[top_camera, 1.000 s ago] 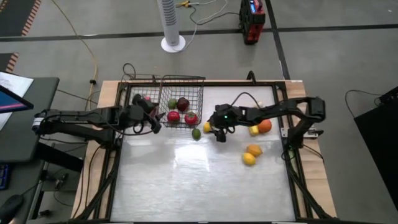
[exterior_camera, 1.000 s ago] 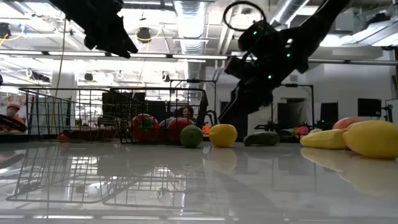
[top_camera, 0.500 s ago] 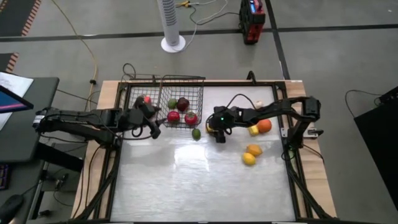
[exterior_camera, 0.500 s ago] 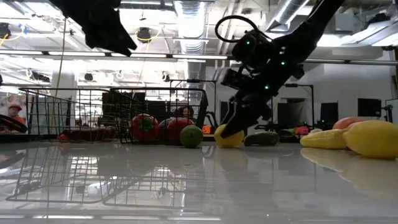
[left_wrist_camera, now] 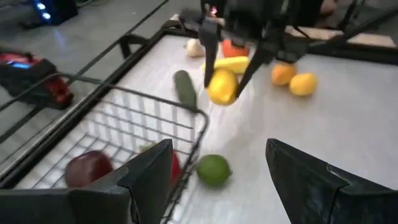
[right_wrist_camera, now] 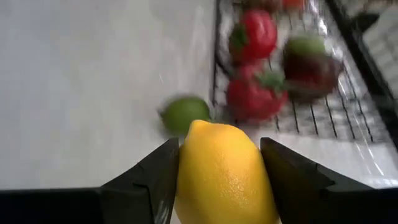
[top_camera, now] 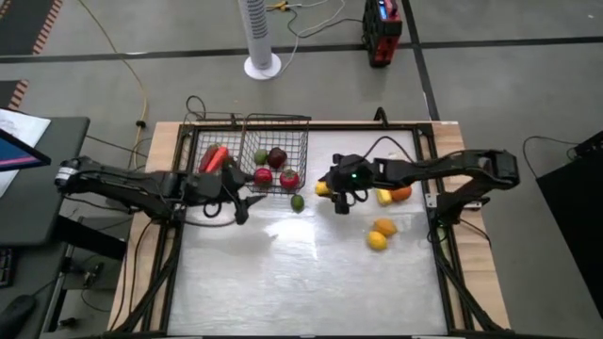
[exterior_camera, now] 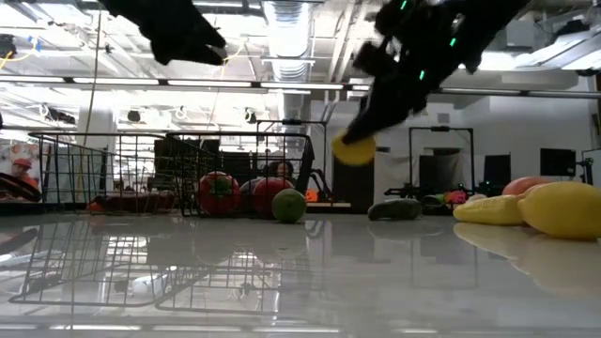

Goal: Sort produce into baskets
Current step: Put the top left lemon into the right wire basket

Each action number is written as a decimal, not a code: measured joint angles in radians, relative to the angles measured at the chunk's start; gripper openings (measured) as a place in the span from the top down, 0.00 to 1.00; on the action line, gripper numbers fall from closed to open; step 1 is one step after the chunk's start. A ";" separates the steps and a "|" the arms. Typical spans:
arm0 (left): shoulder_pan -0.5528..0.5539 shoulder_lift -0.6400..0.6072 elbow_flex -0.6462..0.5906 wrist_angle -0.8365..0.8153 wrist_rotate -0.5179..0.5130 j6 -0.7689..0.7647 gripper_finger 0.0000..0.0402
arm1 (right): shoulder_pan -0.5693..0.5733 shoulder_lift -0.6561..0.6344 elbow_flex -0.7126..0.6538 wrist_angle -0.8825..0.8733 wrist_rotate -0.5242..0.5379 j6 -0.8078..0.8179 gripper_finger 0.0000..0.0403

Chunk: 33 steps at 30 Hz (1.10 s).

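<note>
My right gripper (top_camera: pixel 326 191) is shut on a yellow lemon (top_camera: pixel 321 188), held above the table just right of the baskets. The deeper basket (top_camera: pixel 276 119) holds red, dark red and green round produce; the shallower basket (top_camera: pixel 201 143) beside it holds a long red piece (top_camera: pixel 215 155). A green lime (top_camera: pixel 297 201) rests on the table by the deeper basket's near corner. My left gripper (top_camera: pixel 241 203) hangs open in front of the baskets with nothing between its fingers (left_wrist_camera: pixel 149 180). My right gripper pinches the lemon by its two opposite sides (right_wrist_camera: pixel 188 177) between its two fingers (right_wrist_camera: pixel 148 183). The fingers slant down at it from the table's right side. The lemon (exterior_camera: pixel 354 150) hangs at their free ends, lifted clear of the table.
A dark green cucumber (left_wrist_camera: pixel 184 89) lies right of the deeper basket. An orange (top_camera: pixel 402 192) and a long yellow piece (top_camera: pixel 384 198) lie under the right arm. An orange and a yellow fruit (top_camera: pixel 381 234) sit closer to the near edge. The table's near half is bare.
My right gripper dropped onto the lemon lying on the table, shut on it and rose, so the lemon now hangs clear. My left gripper swung away from the baskets toward the table's near edge and right, staying open.
</note>
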<state>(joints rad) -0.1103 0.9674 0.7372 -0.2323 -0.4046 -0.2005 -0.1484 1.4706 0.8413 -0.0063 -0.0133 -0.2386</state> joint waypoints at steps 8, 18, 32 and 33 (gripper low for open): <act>-0.019 0.235 0.000 0.373 0.093 -0.117 0.38 | 0.146 -0.126 0.001 0.053 0.053 0.003 0.42; 0.012 0.437 0.000 0.719 0.147 -0.290 0.38 | 0.388 -0.140 0.001 0.129 0.497 -0.235 0.42; 0.048 0.510 0.002 0.984 0.235 -0.386 0.20 | 0.495 -0.142 0.001 0.282 0.693 -0.418 0.42; 0.048 0.510 0.002 0.983 0.233 -0.392 0.19 | 0.494 -0.142 0.001 0.299 0.693 -0.422 0.42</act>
<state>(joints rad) -0.0628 1.4773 0.7391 0.7508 -0.1715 -0.5922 0.3458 1.3281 0.8421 0.2926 0.6796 -0.6606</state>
